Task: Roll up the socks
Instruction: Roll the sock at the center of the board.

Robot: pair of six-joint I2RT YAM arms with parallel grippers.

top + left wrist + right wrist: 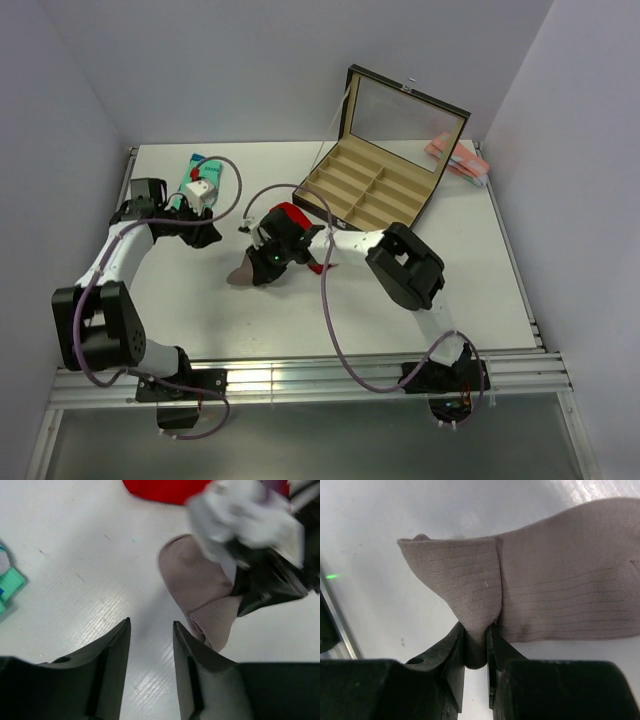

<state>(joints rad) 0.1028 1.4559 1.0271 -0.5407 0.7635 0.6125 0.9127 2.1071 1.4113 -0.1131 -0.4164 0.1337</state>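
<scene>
Right wrist: R tool (476, 630) pinches folded taupe ribbed sock (560, 575); L tool (151, 625) spread

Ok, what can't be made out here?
- red sock: top view, mostly under the right tool; left wrist view, cut by the top edge.
- teal sock: top view, left arm covers its near end.
- taupe sock: right wrist view, cut by the right edge.

A flat white rectangular table (480, 290) fills the enclosure. Plain pale lavender-grey walls (250, 60) rise behind the table and along both its sides. A ribbed aluminium rail (280, 380) borders the table's near edge, glinting with reflected light. Below it lies dull grey flooring (350, 440).
</scene>
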